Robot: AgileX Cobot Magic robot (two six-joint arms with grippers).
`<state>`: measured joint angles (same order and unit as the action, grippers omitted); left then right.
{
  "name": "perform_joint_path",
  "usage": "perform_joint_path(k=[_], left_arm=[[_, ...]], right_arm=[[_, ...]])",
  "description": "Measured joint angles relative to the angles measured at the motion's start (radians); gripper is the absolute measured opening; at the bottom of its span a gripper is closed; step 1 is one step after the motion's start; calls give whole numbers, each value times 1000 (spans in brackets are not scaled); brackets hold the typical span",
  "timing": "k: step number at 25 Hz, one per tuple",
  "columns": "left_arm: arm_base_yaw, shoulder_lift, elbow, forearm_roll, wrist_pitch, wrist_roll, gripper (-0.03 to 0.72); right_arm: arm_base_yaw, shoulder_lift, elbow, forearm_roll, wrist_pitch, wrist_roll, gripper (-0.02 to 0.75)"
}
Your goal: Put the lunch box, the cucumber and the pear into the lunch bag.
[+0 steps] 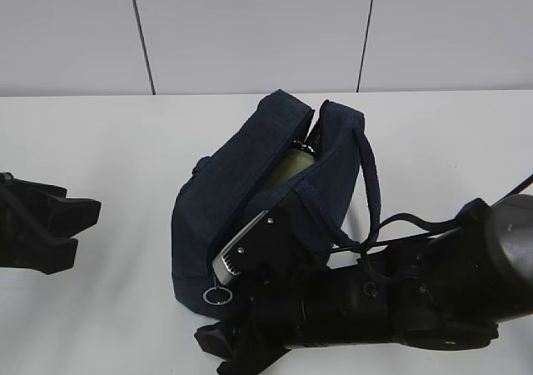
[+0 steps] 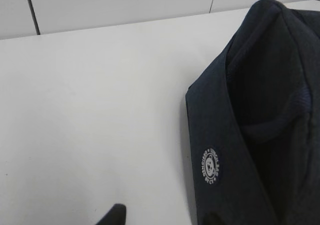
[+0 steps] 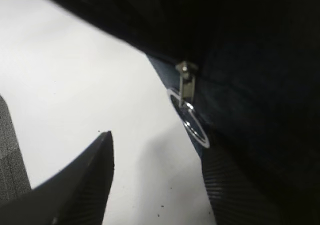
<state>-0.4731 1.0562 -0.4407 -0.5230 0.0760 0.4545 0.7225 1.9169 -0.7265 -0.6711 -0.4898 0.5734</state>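
The navy lunch bag point(image 1: 241, 175) lies mid-table with its top gaping. A pale green surface that looks like the lunch box lid point(image 1: 294, 165) shows inside the gap. The cucumber and the pear are hidden. My right gripper point(image 1: 226, 302) is at the bag's near end and is open over bare table point(image 3: 157, 180). Its right finger point(image 3: 235, 185) rests against the fabric, just below the zipper's metal ring pull point(image 3: 192, 122). My left gripper point(image 1: 83, 232) is open and empty, left of the bag. In the left wrist view the left gripper point(image 2: 165, 217) is below the bag's logo patch point(image 2: 211, 166).
The white table point(image 1: 108, 142) runs back to a pale panelled wall point(image 1: 250, 25). A looped cord handle point(image 1: 369, 183) hangs off the bag's right side, over my right arm point(image 1: 416, 300). The bag's logo patch faces the left wrist camera.
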Motion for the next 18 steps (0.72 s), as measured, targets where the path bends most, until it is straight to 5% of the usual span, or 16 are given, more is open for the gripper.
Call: perform_joint_path(k=[18], left_arm=[[0,0,0,0,0,0,287]], right_arm=[[0,-37,0,29,76,-51,444]])
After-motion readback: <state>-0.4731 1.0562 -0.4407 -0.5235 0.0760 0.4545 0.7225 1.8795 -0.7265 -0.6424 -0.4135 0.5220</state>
